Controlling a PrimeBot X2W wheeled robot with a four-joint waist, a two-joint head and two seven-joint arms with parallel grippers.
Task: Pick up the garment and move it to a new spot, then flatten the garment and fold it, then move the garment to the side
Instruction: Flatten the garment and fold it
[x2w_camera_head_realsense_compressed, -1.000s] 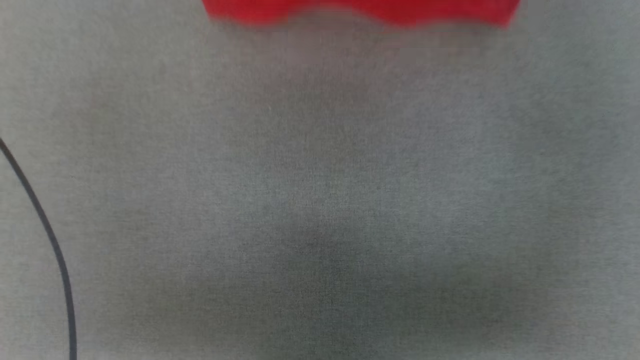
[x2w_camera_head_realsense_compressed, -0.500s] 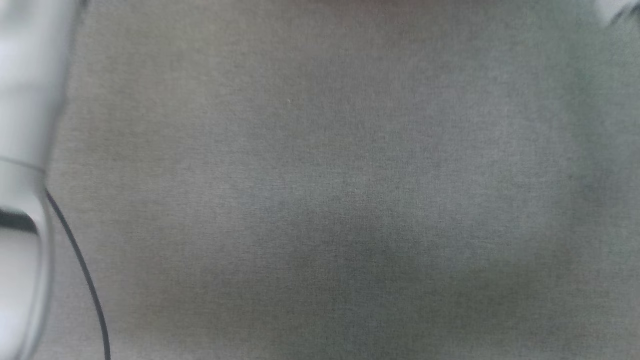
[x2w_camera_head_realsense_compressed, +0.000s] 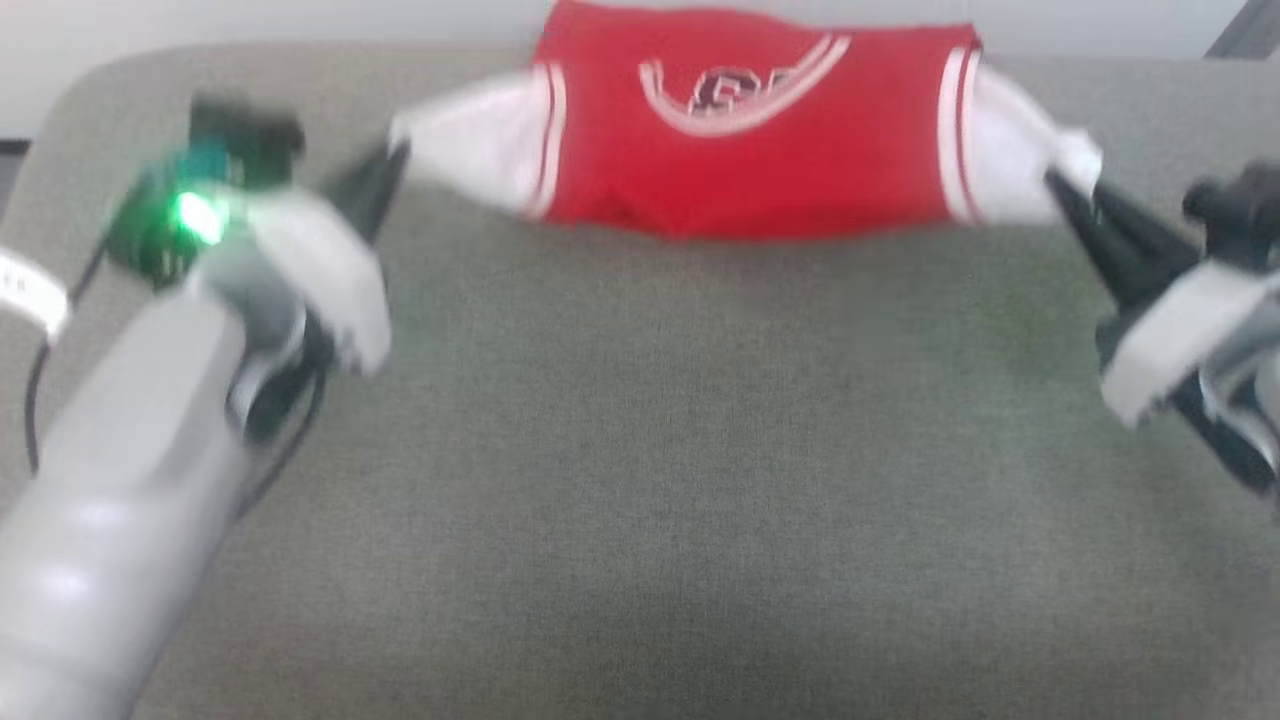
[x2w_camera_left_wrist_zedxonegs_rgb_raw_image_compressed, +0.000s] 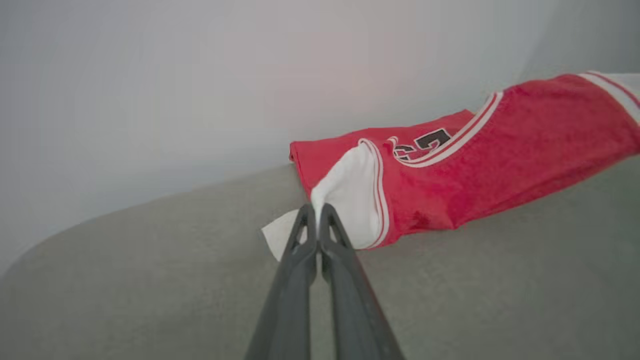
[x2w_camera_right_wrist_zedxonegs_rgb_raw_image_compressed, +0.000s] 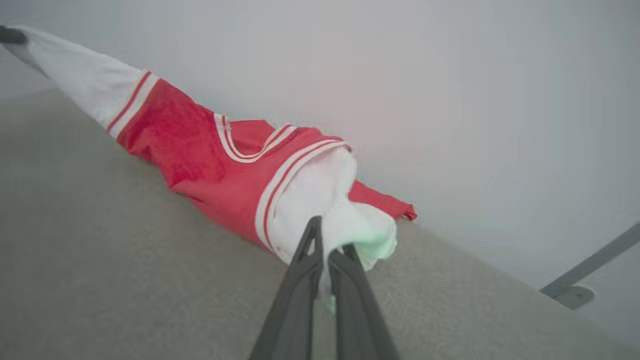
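**Garment (x2w_camera_head_realsense_compressed: 740, 170) strung from left claw (x2w_camera_head_realsense_compressed: 390, 165) to right claw (x2w_camera_head_realsense_compressed: 1060, 190)**

We hold the garment by its white sleeve ends. Our left claw is pinched closed on the left sleeve and our right claw on the right. It lies along the far edge of the grey surface (x2w_camera_head_realsense_compressed: 640, 450), its long axis running side to side between the claws, each arm equally near its own end. We judge both must draw it evenly.

Broad bare room is offered by the near grey surface (x2w_camera_head_realsense_compressed: 640, 480), while the far edge is barred by the garment (x2w_camera_head_realsense_compressed: 740, 150) stretched between the left gripper (x2w_camera_head_realsense_compressed: 392, 165) and right gripper (x2w_camera_head_realsense_compressed: 1058, 188), with the pale wall (x2w_camera_left_wrist_zedxonegs_rgb_raw_image_compressed: 200, 75) just behind.
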